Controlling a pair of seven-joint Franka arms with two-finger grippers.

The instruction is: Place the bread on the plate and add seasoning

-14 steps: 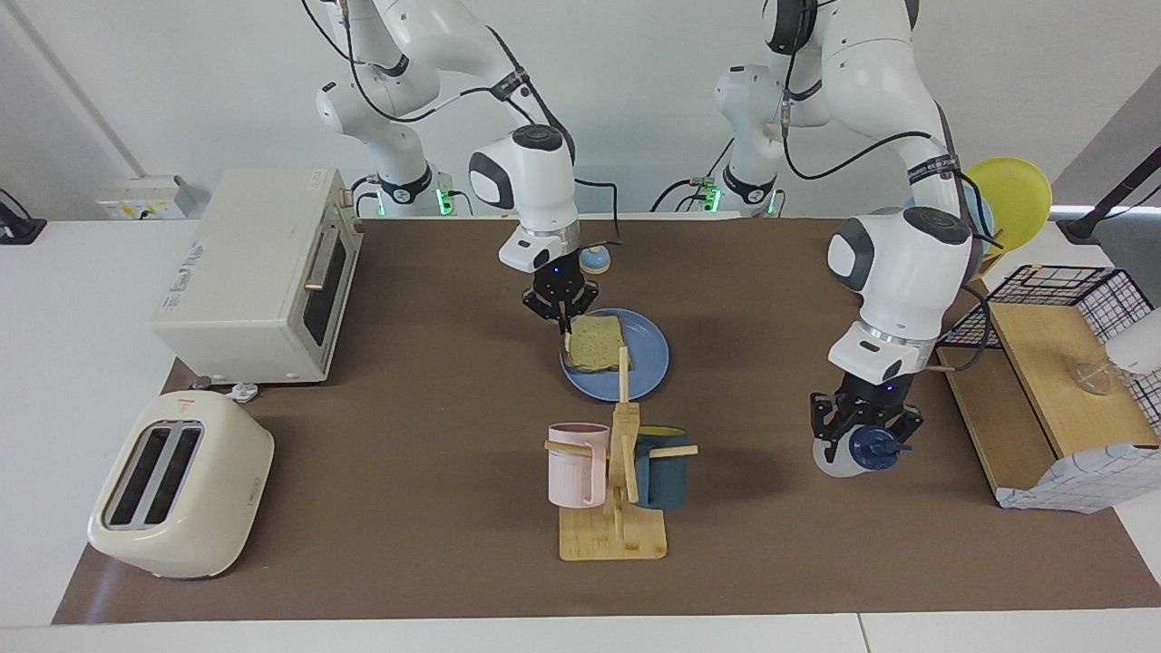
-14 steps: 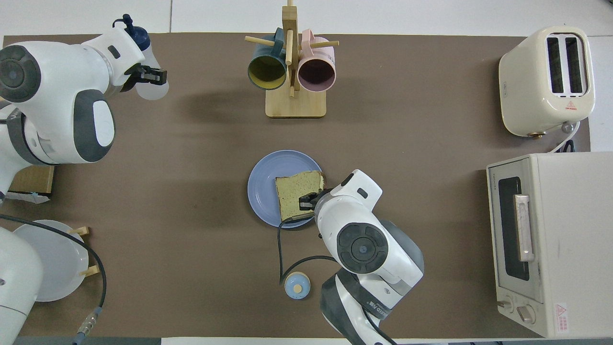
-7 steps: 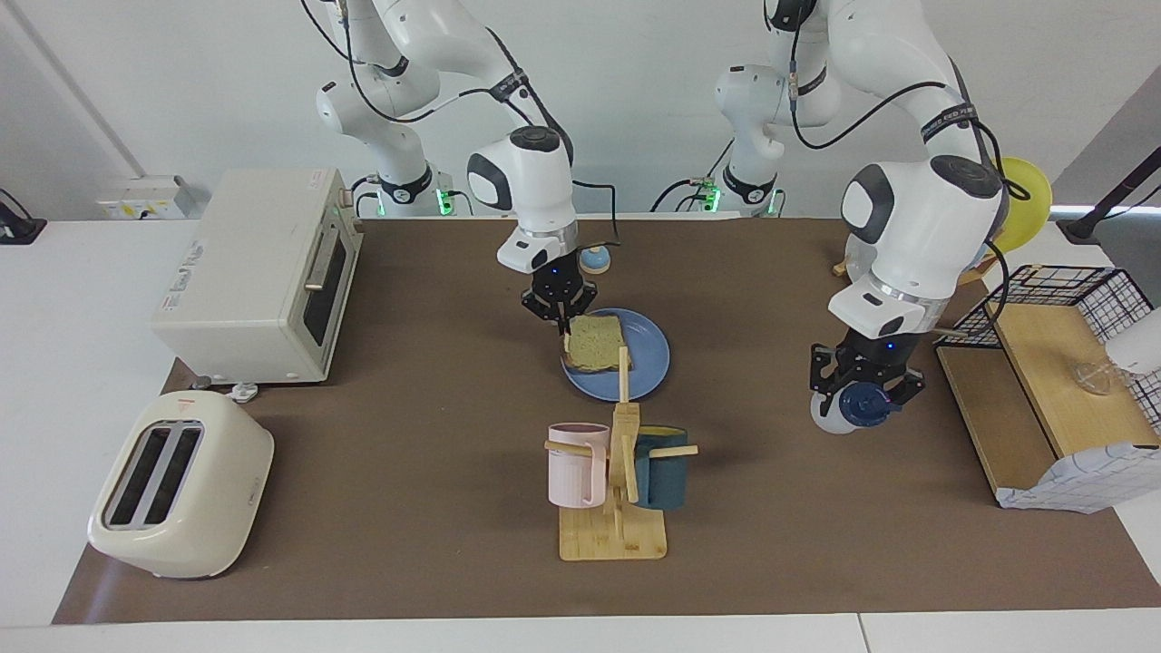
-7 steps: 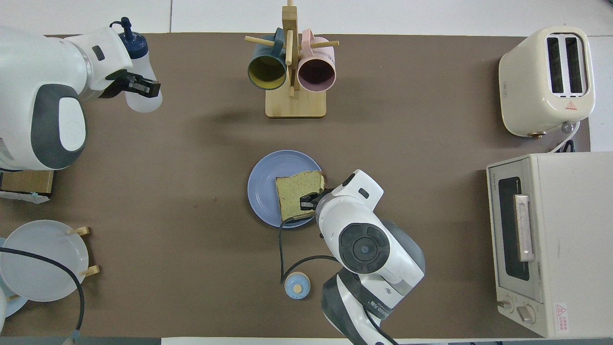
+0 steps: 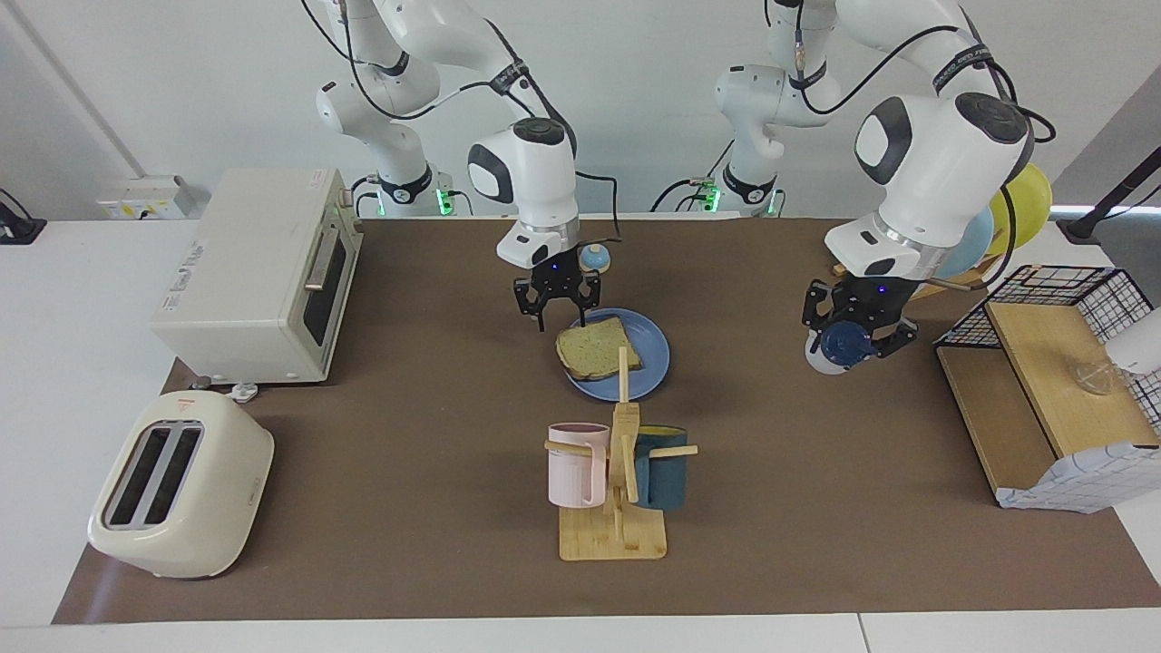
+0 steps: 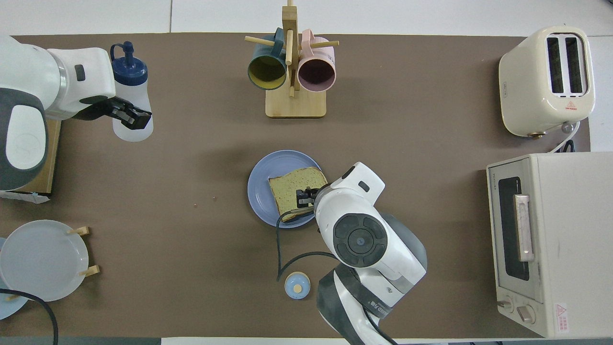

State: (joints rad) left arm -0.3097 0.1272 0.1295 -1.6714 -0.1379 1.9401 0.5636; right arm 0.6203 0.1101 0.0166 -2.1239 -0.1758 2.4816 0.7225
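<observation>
The bread [image 5: 597, 348] lies flat on the blue plate [image 5: 651, 361] at mid table; in the overhead view the bread [image 6: 289, 190] covers the part of the plate [image 6: 262, 184] toward the right arm's end. My right gripper [image 5: 560, 319] is open and empty, raised just over the bread's edge, and shows open in the overhead view [image 6: 303, 201]. My left gripper [image 5: 853, 336] is shut on the seasoning bottle [image 5: 842, 343] and holds it in the air over the mat toward the left arm's end; its navy cap and white body show from above [image 6: 130, 81].
A mug tree [image 5: 617, 472] with a pink and a teal mug stands farther from the robots than the plate. A toaster [image 5: 177, 485] and toaster oven [image 5: 258, 272] sit at the right arm's end. A small bell [image 5: 594, 258], a plate rack [image 6: 43, 258] and a wire basket [image 5: 1061, 281] are also here.
My right gripper let go of the bread, opened and rose; the bread now lies flat. My left gripper lifted the bottle off the table and carried it up and toward the robots.
</observation>
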